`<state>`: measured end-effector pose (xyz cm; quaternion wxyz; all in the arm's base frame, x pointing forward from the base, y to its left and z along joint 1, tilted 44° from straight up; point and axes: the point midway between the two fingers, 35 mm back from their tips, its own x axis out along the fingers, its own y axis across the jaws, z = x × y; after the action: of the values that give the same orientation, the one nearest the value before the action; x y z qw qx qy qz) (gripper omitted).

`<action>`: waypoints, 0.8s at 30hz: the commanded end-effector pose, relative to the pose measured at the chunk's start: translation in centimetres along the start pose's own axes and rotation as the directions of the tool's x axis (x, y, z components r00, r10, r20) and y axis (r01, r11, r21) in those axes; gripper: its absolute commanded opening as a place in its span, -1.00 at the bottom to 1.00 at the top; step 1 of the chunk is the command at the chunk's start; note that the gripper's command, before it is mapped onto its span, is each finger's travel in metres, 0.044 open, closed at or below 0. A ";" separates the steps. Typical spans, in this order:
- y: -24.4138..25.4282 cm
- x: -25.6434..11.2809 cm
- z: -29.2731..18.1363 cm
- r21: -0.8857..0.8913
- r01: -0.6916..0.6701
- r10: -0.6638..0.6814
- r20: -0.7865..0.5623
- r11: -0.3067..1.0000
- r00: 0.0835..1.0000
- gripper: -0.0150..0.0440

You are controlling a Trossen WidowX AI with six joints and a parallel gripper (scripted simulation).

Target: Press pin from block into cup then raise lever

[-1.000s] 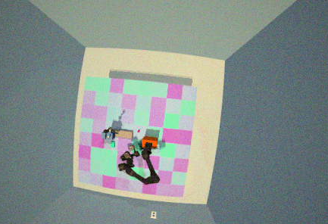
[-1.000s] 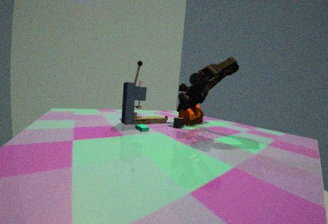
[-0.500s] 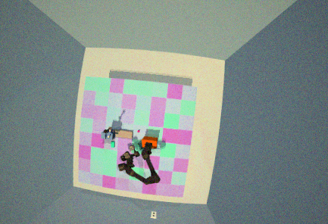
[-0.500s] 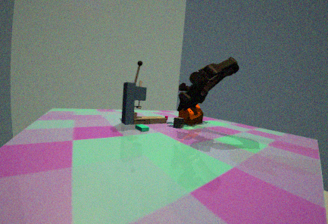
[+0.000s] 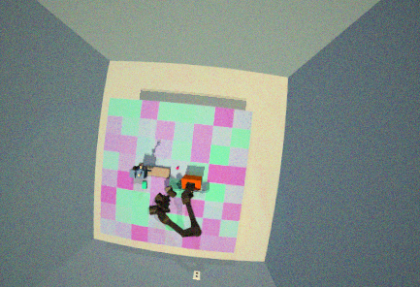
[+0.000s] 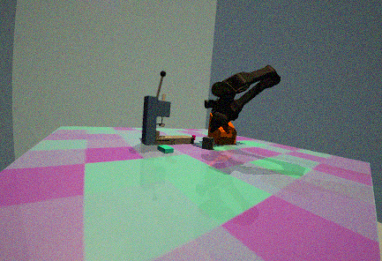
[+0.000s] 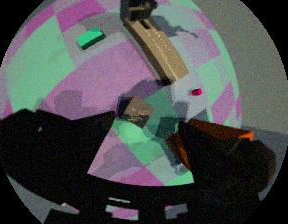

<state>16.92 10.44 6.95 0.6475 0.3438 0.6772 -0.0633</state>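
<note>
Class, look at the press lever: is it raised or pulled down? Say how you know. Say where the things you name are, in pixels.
Raised. In the exterior view the lever (image 6: 160, 85) slants upward from the press (image 6: 149, 120), its dark knob (image 6: 162, 73) well above the frame's top.

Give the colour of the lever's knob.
Black: the knob shows best in the exterior view.

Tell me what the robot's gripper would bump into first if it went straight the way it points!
Probably the block: the open gripper points down roughly towards it. It might slip beside it and meet the table; depth is unclear.
</note>
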 end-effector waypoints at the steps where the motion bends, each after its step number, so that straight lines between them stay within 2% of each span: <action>1: -0.4 0.3 0.6 -0.466 -0.119 0.042 -0.172 0.877 0.984 1.00; 4: -0.5 0.3 0.9 -0.620 -0.214 0.085 -0.230 0.755 0.969 1.00; 11: -0.4 0.0 1.6 -0.749 -0.344 0.171 -0.302 0.567 0.938 1.00; 16: -0.4 -0.2 1.9 -0.838 -0.384 0.212 -0.324 0.389 0.922 1.00; 24: -0.4 -0.2 1.9 -0.841 -0.386 0.215 -0.325 0.380 0.921 1.00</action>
<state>17.58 9.44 6.61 0.6719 0.1171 0.6466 0.3416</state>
